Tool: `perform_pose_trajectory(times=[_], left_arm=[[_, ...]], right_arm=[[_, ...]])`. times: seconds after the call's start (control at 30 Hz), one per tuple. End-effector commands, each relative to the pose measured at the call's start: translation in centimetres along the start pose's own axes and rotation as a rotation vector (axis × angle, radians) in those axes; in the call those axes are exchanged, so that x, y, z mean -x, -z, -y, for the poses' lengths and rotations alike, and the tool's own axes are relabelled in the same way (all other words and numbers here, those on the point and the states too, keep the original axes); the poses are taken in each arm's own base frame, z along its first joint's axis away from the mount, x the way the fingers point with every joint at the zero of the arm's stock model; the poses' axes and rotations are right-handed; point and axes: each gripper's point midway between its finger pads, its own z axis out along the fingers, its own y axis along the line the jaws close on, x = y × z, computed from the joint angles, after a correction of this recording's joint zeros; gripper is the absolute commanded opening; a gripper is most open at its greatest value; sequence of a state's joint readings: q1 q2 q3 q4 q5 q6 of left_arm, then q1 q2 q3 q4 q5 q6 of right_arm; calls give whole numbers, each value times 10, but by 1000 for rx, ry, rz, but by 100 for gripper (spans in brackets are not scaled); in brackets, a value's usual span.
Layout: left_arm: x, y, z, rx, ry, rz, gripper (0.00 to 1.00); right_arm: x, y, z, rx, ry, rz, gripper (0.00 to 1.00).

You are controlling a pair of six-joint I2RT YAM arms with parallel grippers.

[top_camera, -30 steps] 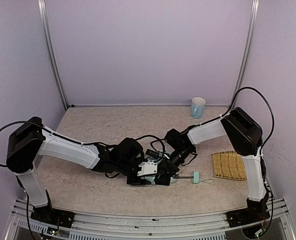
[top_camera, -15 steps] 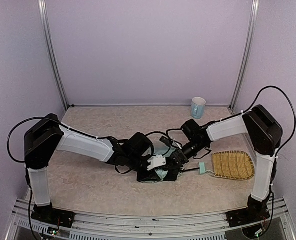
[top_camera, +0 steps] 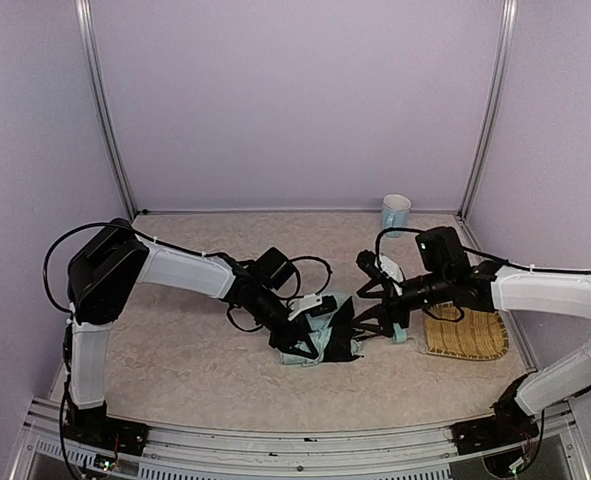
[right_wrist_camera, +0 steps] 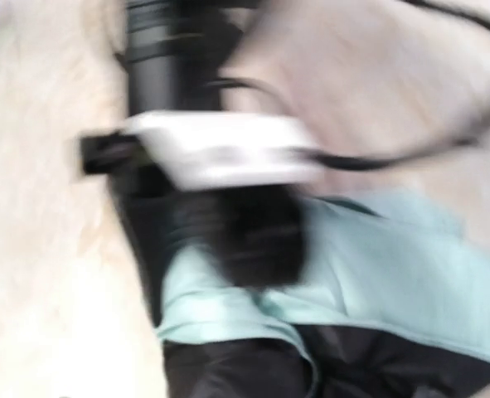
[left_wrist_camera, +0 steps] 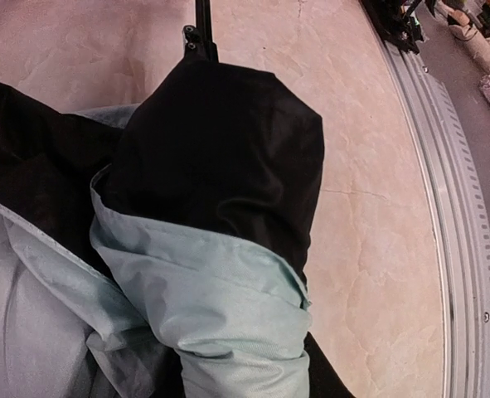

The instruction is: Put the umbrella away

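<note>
The umbrella [top_camera: 323, 338] lies crumpled at mid-table, mint fabric and black lining bunched together. Its mint handle [top_camera: 401, 334] pokes out toward the right. My left gripper [top_camera: 310, 312] sits on the heap's left side, shut on a fold of fabric. In the left wrist view the bundled umbrella [left_wrist_camera: 220, 282] hides the fingers, and the thin black shaft [left_wrist_camera: 201, 33] runs away at the top. My right gripper [top_camera: 372, 298] hovers open just right of the heap, holding nothing. The blurred right wrist view shows the left gripper [right_wrist_camera: 220, 157] resting on mint umbrella cloth [right_wrist_camera: 377, 265].
A woven yellow mat [top_camera: 467, 335] lies right of the handle, under my right forearm. A pale blue mug [top_camera: 395, 213] stands by the back wall. The table's metal front rail [left_wrist_camera: 443, 207] runs close to the heap. Black cables trail round both wrists.
My right gripper has opened, let go and drawn back to the right and up. My left gripper has closed on the fabric, and the heap has shifted a little right.
</note>
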State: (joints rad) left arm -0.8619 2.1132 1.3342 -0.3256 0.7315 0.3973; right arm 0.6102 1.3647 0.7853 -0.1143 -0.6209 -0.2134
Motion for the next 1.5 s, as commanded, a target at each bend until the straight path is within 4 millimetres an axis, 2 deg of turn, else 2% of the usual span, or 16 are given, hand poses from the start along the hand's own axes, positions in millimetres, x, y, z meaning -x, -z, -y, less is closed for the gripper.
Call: perform_pose_trajectory(times=[0.0, 0.1, 0.17, 0.23, 0.33, 0.43, 0.53, 0.67, 0.8, 0.9, 1.0, 1.07, 1.17, 1.33, 1.47], left_arm=[[-115, -17, 33, -194, 395, -322, 18], [-123, -17, 29, -224, 450, -342, 18], [-127, -16, 28, -232, 463, -360, 18], [-128, -15, 29, -241, 459, -366, 18], [-127, -13, 29, -260, 461, -370, 18], [-127, -13, 27, -271, 468, -376, 18], [-127, -15, 21, -277, 472, -377, 18], [-130, -16, 17, -283, 494, -381, 18], [-130, -16, 16, -292, 490, -375, 18], [-131, -16, 12, -291, 499, -367, 17], [-132, -14, 8, -279, 505, -367, 16], [-133, -14, 7, -273, 505, -367, 16], [-136, -15, 6, -269, 506, -372, 16], [-138, -15, 6, -266, 502, -374, 16], [-138, -13, 8, -267, 500, -377, 15]], right_arm=[[1, -4, -19, -154, 399, 92, 88], [-10, -15, -30, -192, 597, 103, 92], [-16, -29, -29, -170, 656, 76, 93], [-28, -48, -22, -149, 672, -8, 93], [-34, -73, -6, -164, 704, -93, 94], [-42, -87, -6, -119, 746, -121, 96], [-68, -102, -11, -23, 729, -191, 94], [-91, -111, -20, 52, 684, -264, 88], [-103, -117, -26, 90, 661, -295, 75], [-111, -121, -33, 118, 657, -352, 79], [-94, -115, -42, 111, 650, -372, 85], [-73, -105, -51, 96, 666, -317, 87], [-53, -92, -60, 72, 687, -255, 90], [-59, -97, -60, 39, 680, -263, 92], [-72, -110, -42, -23, 677, -328, 93]])
